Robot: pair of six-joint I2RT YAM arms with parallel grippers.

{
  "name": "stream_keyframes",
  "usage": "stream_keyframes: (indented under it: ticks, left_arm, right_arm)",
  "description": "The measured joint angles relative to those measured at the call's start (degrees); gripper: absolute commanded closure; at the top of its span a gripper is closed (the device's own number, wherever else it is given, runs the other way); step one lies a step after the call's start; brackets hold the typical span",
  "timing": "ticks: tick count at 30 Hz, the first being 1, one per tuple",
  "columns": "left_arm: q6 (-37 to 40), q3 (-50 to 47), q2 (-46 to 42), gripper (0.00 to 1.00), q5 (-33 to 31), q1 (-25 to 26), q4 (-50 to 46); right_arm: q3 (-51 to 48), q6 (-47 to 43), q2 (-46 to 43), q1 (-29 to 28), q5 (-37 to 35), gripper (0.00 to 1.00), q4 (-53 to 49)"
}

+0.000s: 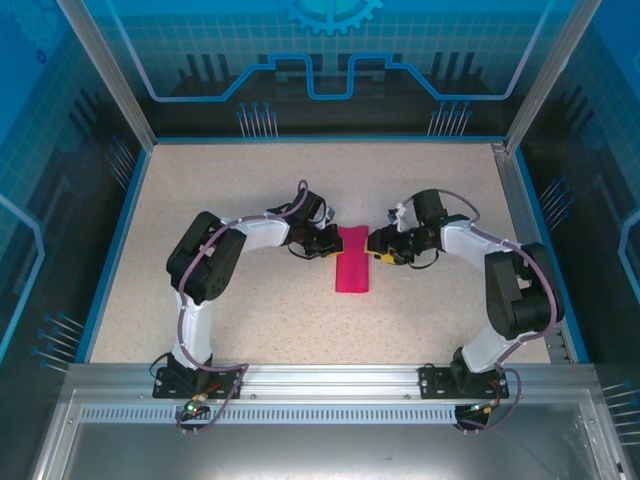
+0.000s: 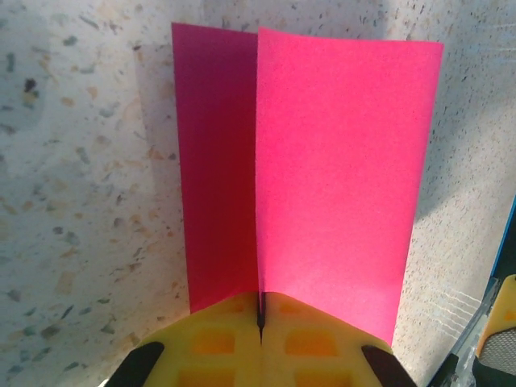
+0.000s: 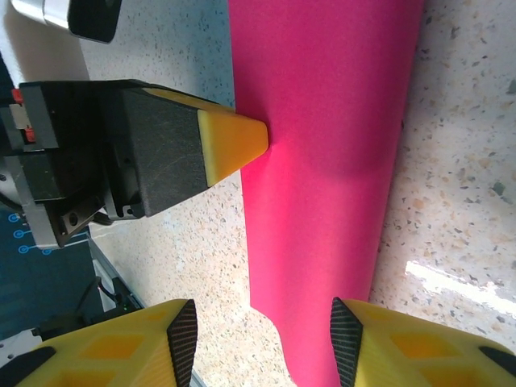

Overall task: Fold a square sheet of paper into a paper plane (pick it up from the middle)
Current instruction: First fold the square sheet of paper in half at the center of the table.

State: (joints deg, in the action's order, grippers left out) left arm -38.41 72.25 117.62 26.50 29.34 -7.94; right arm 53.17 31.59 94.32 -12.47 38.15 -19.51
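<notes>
The square sheet of paper (image 1: 352,266) is magenta-pink and lies folded into a narrow strip at the middle of the table. In the left wrist view its two flaps (image 2: 339,177) spread apart in a V, the left one in shade. My left gripper (image 2: 260,310) is shut on the crease at the sheet's edge, reaching in from the left (image 1: 333,243). My right gripper (image 1: 377,251) is at the sheet's right side. Its jaws are open (image 3: 263,343), with a corner of the sheet (image 3: 322,145) lying between the fingers untouched. The left gripper's yellow tip (image 3: 234,135) meets the far edge.
The speckled beige table (image 1: 200,200) is bounded by a blue rim and transparent walls (image 1: 120,190). An aluminium frame (image 1: 320,380) runs along the near edge, where both arm bases are bolted. Free tabletop lies all round the sheet.
</notes>
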Motion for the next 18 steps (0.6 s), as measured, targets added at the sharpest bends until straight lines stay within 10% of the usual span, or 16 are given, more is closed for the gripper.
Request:
stream_keyframes:
  ticks: [18]
  left_arm:
    - [2.5, 2.7, 2.1, 0.92, 0.0, 0.0, -4.6]
  right_arm:
    - [0.7, 0.9, 1.7, -2.5, 0.0, 0.56, 0.8]
